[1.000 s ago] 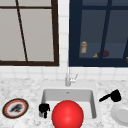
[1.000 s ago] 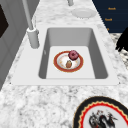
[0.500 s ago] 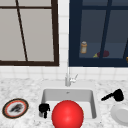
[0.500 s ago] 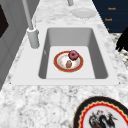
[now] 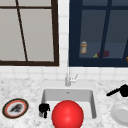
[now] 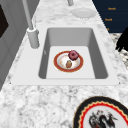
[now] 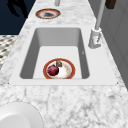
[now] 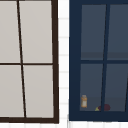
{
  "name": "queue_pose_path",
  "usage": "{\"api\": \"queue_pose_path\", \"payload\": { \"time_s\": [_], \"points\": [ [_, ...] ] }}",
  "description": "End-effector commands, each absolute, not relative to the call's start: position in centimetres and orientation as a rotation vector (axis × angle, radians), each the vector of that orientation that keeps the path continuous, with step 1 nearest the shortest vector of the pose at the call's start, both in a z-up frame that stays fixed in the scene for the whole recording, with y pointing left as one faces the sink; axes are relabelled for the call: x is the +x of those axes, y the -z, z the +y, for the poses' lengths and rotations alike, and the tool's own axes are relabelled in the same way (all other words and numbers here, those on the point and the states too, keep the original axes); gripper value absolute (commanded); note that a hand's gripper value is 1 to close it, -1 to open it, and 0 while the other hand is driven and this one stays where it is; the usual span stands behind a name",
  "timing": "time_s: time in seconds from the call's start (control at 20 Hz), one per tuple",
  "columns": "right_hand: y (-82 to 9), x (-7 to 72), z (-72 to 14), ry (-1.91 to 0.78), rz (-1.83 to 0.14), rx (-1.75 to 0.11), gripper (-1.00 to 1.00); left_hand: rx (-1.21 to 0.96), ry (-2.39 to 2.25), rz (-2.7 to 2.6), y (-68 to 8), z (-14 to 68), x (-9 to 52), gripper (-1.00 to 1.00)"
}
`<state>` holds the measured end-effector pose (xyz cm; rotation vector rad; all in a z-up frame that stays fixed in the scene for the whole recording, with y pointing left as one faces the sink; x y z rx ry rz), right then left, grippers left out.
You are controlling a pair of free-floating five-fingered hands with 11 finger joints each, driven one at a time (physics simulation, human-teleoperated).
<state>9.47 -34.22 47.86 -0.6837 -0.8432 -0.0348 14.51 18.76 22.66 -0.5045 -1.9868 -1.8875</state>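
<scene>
Neither hand is carrying anything, so this looks like a hover stage to me. The right robot hand (image 5: 120, 91) is floating in the air well away from the white plate (image 5: 121, 114) on the worktop (image 5: 25, 87), right of the sink (image 5: 67, 86), fingers stretched out flat and apart, gripping nothing. Grabbing that plate would mean moving over to it, dropping down and curling round its rim. The plate is looking plain, round and shallow. The left robot hand (image 5: 44, 109) is hanging at the sink's left front edge, beside a big red ball (image 5: 67, 115); can't tell if it's apart or closed. In the basin, a red-rimmed plate (image 6: 60, 67) is holding a dark red fruit (image 6: 73, 54).
</scene>
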Motion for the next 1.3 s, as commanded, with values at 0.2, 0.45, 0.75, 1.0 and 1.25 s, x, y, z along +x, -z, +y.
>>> {"api": "queue_pose_path", "payload": {
  "time_s": [0.2, 0.45, 0.75, 1.0, 1.25],
  "points": [
    [-53.3, 5.6, -35.7, 0.09, -0.883, -0.649, -1.0, -0.505, 1.888, -1.987, -22.7, 18.8, 14.5, 0.0],
    [-56.4, 3.1, -35.9, 0.115, -0.893, -0.636, -1.0, -0.505, 1.888, -1.987, -22.7, 18.8, 14.5, 0.0],
    [-57.9, 1.3, -34.7, 0.211, -0.922, -0.641, -1.0, -0.505, 1.888, -1.987, -22.7, 18.8, 14.5, 0.0],
    [-59.0, 0.3, -33.6, 0.281, -0.942, -0.653, -1.0, -0.505, 1.888, -1.987, -22.7, 18.8, 14.5, 0.0],
    [-60.8, -0.8, -32.9, 0.298, -0.949, -0.676, -1.0, -0.505, 1.888, -1.987, -22.7, 18.8, 14.5, 0.0]
  ]
}}
